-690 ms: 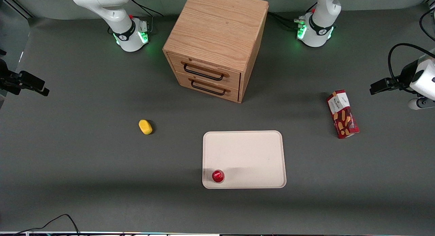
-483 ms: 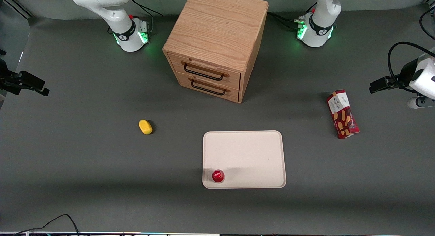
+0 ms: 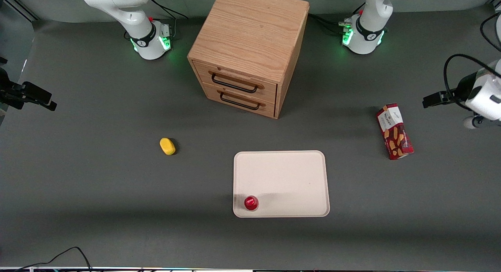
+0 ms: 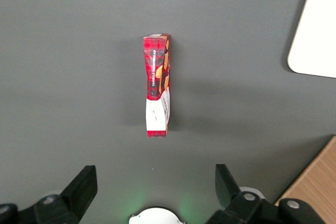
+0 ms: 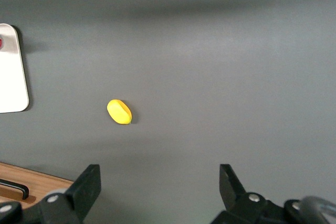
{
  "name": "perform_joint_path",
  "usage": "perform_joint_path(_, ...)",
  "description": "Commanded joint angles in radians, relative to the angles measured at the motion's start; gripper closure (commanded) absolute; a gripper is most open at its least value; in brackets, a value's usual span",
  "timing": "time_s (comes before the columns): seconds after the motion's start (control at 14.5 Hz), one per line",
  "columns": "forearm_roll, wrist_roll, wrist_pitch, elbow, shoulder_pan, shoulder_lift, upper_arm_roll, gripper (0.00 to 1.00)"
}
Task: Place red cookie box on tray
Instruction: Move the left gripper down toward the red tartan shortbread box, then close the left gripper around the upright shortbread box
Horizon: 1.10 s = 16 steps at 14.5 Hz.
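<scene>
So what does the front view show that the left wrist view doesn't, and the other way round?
Only the front view shows the drawer cabinet's two drawer fronts, the yellow object, the small red-capped object on the tray, and the whole tray. Only the left wrist view shows the gripper open, its fingers spread above bare table short of the red cookie box. Both show the box lying on the table, off the tray, plus some part of the tray.

One red cookie box point(image 3: 394, 131), one tray point(image 3: 282, 174), one red-capped object point(image 3: 251, 202), one yellow object point(image 3: 167, 146), one two-drawer cabinet point(image 3: 246, 49); two end effectors point(image 4: 155, 192) above the table.
</scene>
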Motion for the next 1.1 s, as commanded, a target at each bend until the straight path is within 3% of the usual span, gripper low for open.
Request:
perform_joint_path(0.0, -0.001, 0.028, 0.162, -0.153, 0.013, 0.002, 0.025, 0.0)
perform_joint_path(0.48, -0.018, 0.042, 0.709, -0.534, 0.014, 0.026, 0.04, 0.0)
perform_joint_path(0.83, -0.056, 0.068, 0.997, -0.596, 0.014, 0.162, 0.04, 0.02)
perform_joint_path(1.03, -0.11, 0.101, 1.047, -0.596, 0.013, 0.206, 0.039, 0.11)
